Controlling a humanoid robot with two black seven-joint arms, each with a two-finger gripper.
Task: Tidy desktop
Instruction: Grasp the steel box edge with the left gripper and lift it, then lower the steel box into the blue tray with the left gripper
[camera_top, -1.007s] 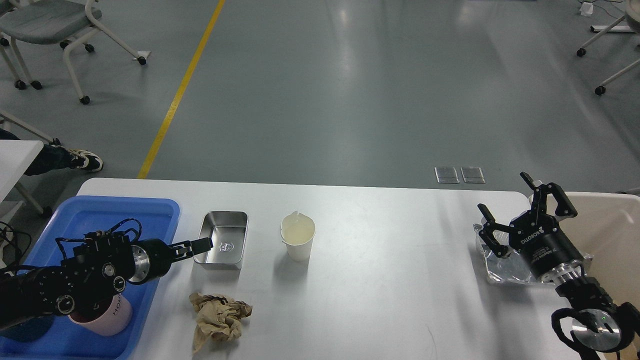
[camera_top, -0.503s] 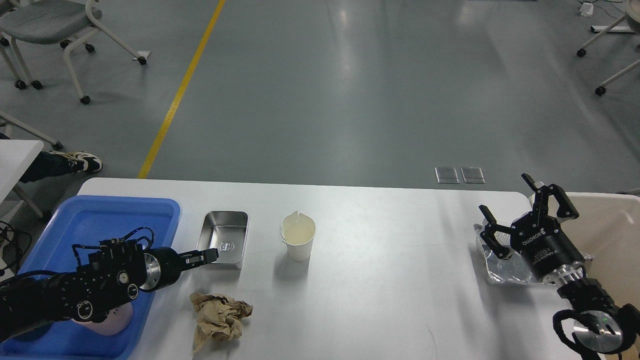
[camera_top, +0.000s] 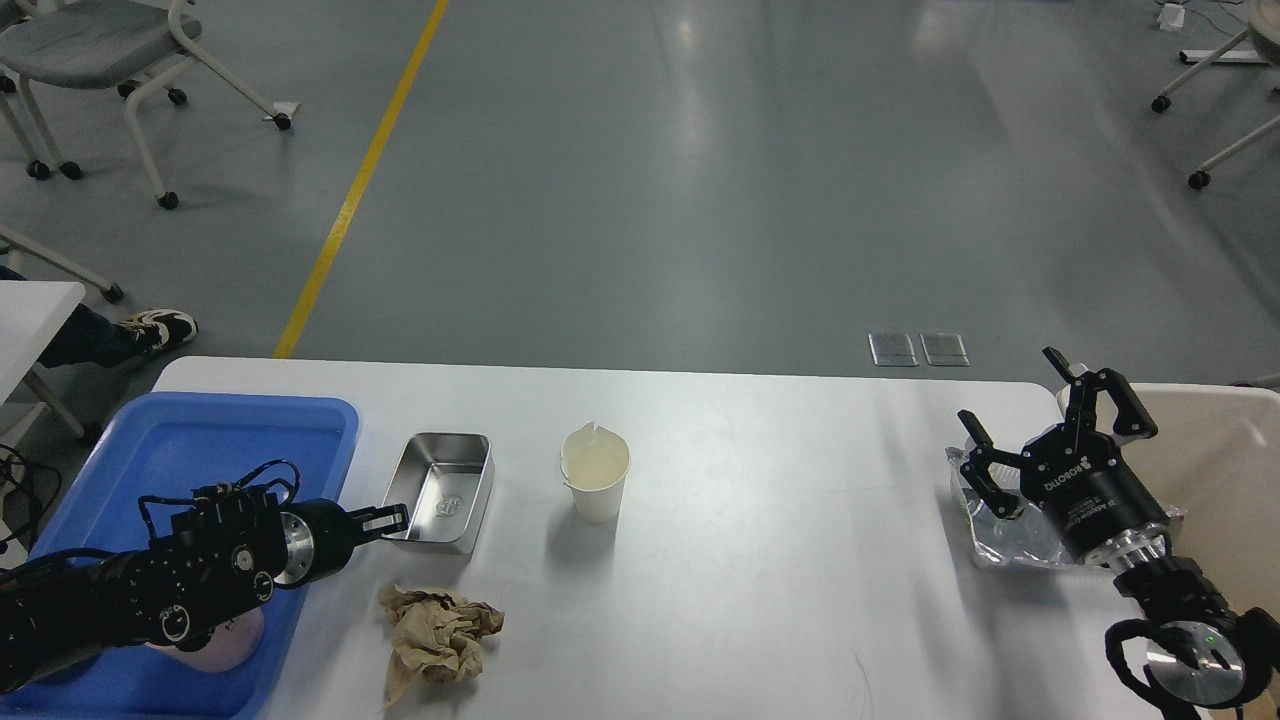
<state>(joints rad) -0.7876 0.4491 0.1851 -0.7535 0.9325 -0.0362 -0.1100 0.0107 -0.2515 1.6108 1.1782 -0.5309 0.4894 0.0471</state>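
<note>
robot arms frame a white desktop (camera_top: 760, 520) that fills the lower half of the scene. the left gripper (camera_top: 388, 519) pinches the near-left corner of a small steel tray (camera_top: 442, 490), which sits askew beside a blue plastic tray (camera_top: 200, 425). a paper cup (camera_top: 596, 470) stands near the middle, crumpled brown paper (camera_top: 438, 628) lies at the near edge. the right gripper (camera_top: 1050, 440), fingers spread wide, hangs over a clear plastic bag (camera_top: 1000, 535) next to a beige bin (camera_top: 1220, 470).
</note>
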